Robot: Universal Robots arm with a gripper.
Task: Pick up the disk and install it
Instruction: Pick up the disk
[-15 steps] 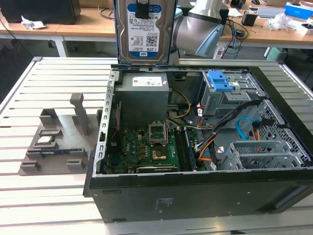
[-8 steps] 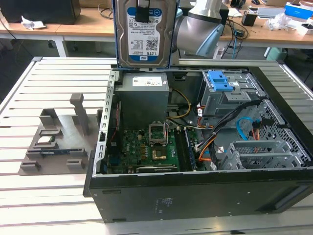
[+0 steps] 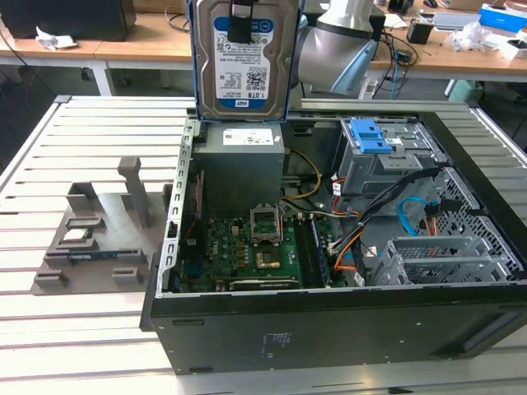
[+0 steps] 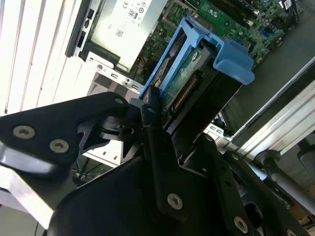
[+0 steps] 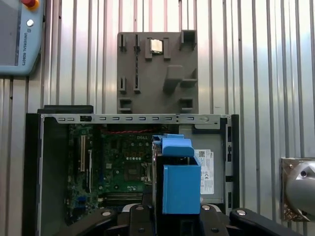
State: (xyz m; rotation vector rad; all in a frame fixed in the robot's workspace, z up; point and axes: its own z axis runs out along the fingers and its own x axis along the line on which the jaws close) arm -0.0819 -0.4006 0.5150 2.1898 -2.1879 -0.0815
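Observation:
The disk [image 3: 241, 70], a silver hard drive with a white-and-blue label and a blue carrier rail, hangs upright in the air above the back of the open computer case [image 3: 329, 333]. My gripper [image 3: 241, 23] is shut on its upper edge, a black finger lying over the label. In the second wrist view the disk [image 4: 197, 64] juts out from between the black fingers [image 4: 149, 115], over the case. In the first wrist view the blue carrier [image 5: 179, 182] stands above the gripper [image 5: 179, 216], in front of the motherboard.
Directly below the disk sits the grey power supply [image 3: 243, 164]. The drive cage with its blue latch flap [image 3: 368, 136] is toward the exterior view's right. A grey parts fixture [image 3: 99, 230] lies left of the case. A teach pendant [image 5: 19, 39] rests on the slatted table.

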